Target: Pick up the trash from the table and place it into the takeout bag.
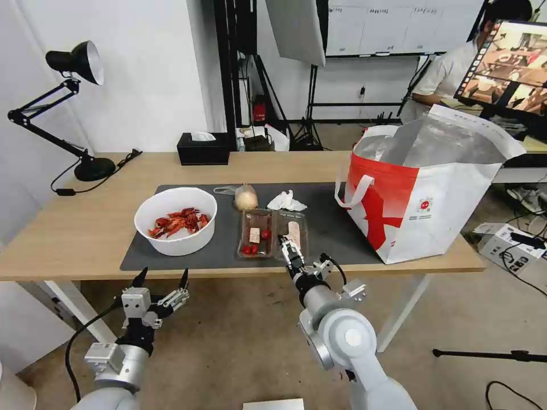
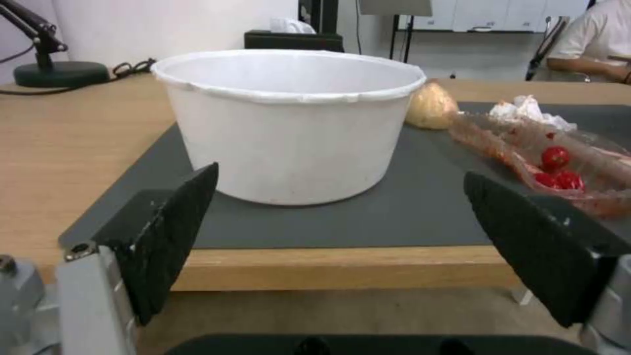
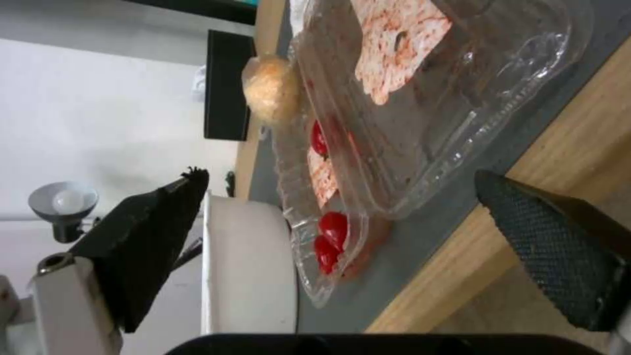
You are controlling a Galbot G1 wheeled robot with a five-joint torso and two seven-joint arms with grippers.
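Observation:
On the dark mat of the table (image 1: 85, 228) stand a white bowl (image 1: 175, 228) of red crayfish shells, a clear tray (image 1: 272, 232) with tomatoes and scraps, a small bag with a beige lump (image 1: 246, 197) and a crumpled tissue (image 1: 286, 201). The takeout bag (image 1: 424, 193) stands open at the table's right end. My right gripper (image 1: 288, 248), rolled on its side, is open at the tray's near rim (image 3: 394, 197) without gripping it. My left gripper (image 1: 161, 279) is held open just in front of the front edge, facing the bowl (image 2: 289, 128).
A black tissue box (image 1: 203, 149) and a desk lamp (image 1: 74, 114) stand at the table's back left. A person sits at a monitor behind the takeout bag. Bare wood lies left of the mat, and open floor lies under my arms.

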